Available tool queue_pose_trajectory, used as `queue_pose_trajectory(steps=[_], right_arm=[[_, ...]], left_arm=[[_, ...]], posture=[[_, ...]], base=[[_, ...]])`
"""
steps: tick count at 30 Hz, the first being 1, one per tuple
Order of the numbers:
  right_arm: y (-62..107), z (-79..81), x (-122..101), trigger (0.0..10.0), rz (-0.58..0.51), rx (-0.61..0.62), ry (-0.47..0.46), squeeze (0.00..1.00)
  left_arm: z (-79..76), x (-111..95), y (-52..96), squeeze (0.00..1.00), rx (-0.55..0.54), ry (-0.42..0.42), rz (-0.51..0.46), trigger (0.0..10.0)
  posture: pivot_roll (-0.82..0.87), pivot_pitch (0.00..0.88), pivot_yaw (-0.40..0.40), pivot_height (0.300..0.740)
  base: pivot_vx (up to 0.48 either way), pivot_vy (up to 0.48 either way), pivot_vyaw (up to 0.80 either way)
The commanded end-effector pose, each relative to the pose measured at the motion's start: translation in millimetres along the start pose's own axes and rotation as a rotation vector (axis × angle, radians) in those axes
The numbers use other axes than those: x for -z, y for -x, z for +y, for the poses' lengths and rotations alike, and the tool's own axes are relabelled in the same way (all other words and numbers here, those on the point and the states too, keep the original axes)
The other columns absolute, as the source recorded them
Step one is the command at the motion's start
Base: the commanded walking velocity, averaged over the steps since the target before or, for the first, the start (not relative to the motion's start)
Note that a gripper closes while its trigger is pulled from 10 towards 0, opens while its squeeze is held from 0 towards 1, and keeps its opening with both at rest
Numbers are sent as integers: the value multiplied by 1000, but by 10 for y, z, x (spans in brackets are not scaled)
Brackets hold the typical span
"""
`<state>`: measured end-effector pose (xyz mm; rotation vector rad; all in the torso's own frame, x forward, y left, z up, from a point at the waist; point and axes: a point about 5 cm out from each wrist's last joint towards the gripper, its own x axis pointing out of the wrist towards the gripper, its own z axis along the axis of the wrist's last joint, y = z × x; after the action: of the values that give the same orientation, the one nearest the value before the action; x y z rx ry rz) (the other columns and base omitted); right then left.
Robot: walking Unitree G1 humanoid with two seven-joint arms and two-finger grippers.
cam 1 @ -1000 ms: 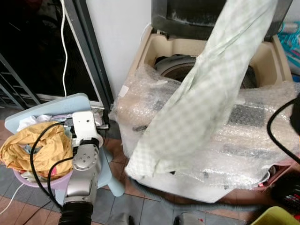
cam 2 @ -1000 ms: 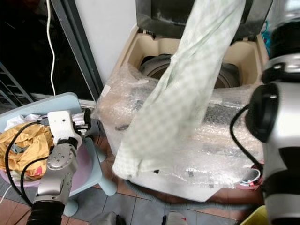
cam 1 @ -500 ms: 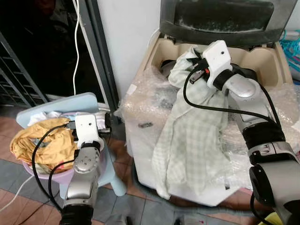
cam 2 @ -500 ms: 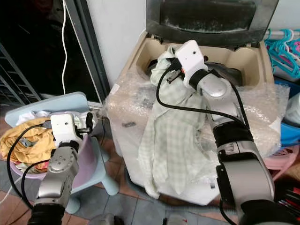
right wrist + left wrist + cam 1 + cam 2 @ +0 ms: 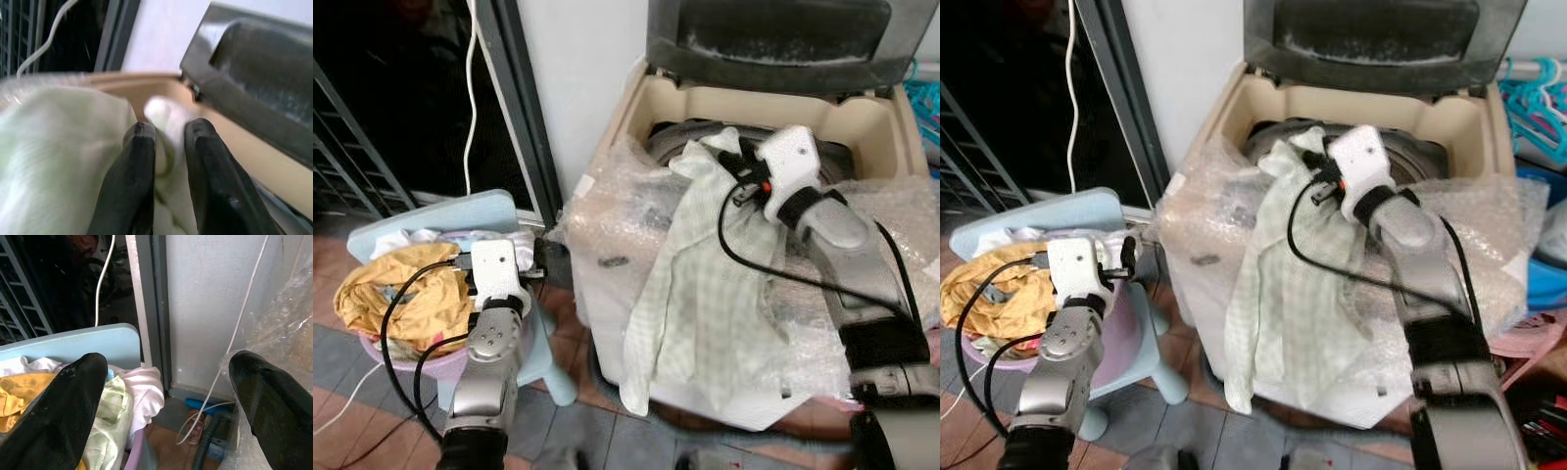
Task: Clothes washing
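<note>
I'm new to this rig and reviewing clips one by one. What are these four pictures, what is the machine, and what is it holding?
This is a humanoid robot with two silver arms, each ending in a tool of two black fingers. The two wide pictures come from cameras on its head, looking down; the other two come from a camera on each wrist, looking along the fingers. Ahead stands a top-loading washing machine, lid up, its body wrapped in bubble wrap. The right tool is shut on a pale green checked cloth, which hangs from the drum's rim down the machine's front. The left tool is open and holds nothing, near a pink basin of clothes with a yellow garment on top, set on a light blue chair.
</note>
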<state>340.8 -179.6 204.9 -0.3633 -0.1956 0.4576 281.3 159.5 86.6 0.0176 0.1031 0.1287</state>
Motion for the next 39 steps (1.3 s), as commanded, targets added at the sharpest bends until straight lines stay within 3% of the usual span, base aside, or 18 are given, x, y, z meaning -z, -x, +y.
queue_pose_trajectory(steps=[1, 6, 10, 11, 12, 15, 18, 22, 23, 24, 26, 27, 39], right_arm=[[41, -40, -149, 10000, -69, 18, -29, 1000], [192, -118, -238, 10000, -109, 32, -127, 1000], [293, 20, -285, 10000, -72, -208, -151, 1000], [380, 145, -246, 10000, -27, -345, -101, 1000], [380, 145, -246, 10000, -27, -345, -101, 1000], [548, 375, -83, 10000, 79, -546, 16, 1000], [585, 472, 19, 10000, 116, -582, 99, 1000], [606, 526, 267, 10000, 223, -565, 318, 1000], [597, 526, 302, 0, 235, -537, 339, 1000], [595, 529, 312, 0, 235, -531, 345, 984], [574, 521, 327, 0, 236, -491, 358, 796], [559, 501, 339, 0, 237, -467, 374, 4], [555, 460, 490, 0, 271, -401, 374, 0]], left_arm=[[41, -3, 9, 0, -5, -4, 5, 10000], [39, 9, 4, 0, 21, -19, 15, 10000], [56, 11, 9, 0, 23, -24, 15, 10000], [64, 14, 15, 0, 22, -25, 17, 10000], [64, 14, 15, 0, 22, -25, 17, 10000], [70, 16, 18, 0, 24, -29, 19, 10000], [78, 14, 23, 0, 21, -30, 19, 10000], [84, 12, 28, 0, 18, -32, 19, 10000], [88, 10, 30, 0, 19, -33, 19, 10000], [89, 9, 30, 0, 19, -33, 20, 10000], [89, 8, 30, 0, 20, -34, 20, 10000], [88, 8, 30, 0, 21, -35, 20, 10000], [81, 12, 48, 0, 19, -31, 24, 10000]], posture=[[-73, 22, 79, 740], [-77, 27, 100, 740], [-76, 29, 104, 740], [-75, 29, 104, 740], [-75, 29, 104, 740], [-71, 30, 103, 740], [-68, 31, 102, 740], [-56, 34, 106, 740], [-56, 34, 106, 740], [-56, 34, 106, 740], [-56, 34, 106, 740], [-56, 34, 106, 740], [-53, 38, 93, 740]], base=[[0, 0, 0], [0, 0, 0], [0, 0, 0], [0, 0, 0], [0, 0, 0], [0, 0, 0], [0, 0, 0], [0, 0, 0], [0, 0, 0], [0, 0, 0], [0, 0, 0], [0, 0, 0], [0, 0, 0]])
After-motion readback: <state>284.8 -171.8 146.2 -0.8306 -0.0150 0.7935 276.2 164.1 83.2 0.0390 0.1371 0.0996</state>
